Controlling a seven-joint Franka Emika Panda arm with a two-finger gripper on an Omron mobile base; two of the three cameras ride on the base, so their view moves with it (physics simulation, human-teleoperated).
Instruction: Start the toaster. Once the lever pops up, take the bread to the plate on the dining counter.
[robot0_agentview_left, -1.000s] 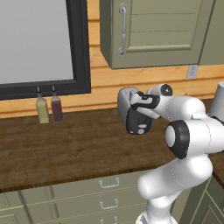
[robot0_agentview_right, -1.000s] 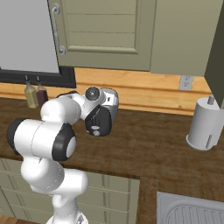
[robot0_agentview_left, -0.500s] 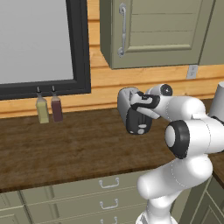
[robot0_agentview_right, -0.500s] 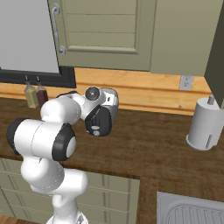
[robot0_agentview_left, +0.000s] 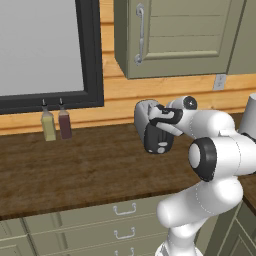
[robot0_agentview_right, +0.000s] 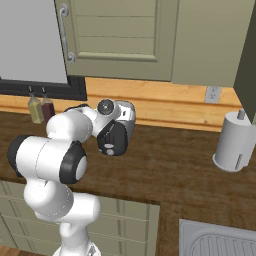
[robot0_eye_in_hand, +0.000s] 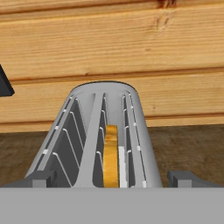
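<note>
My gripper (robot0_eye_in_hand: 112, 178) hangs wide open and empty over the rounded silver-grey toaster (robot0_eye_in_hand: 103, 135).
A tan bread slice (robot0_eye_in_hand: 110, 157) stands in its right slot, wood wall close behind.

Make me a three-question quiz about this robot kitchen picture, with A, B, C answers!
1. Where is the bread?
A. On the worktop
B. In a slot of the toaster
C. In the sink

2. How many small bottles stand under the dark window frame?
A. Two
B. Four
C. None

3. How is the robot's hand?
A. Shut on the bread
B. Shut on a bottle
C. Open, holding nothing

Answers:
1. B, the hand view shows the tan slice standing on edge between the slot wires.
2. A, the left base view shows one yellowish and one dark red bottle side by side.
3. C, its two fingertips stand far apart, one on each side of the toaster.
</note>
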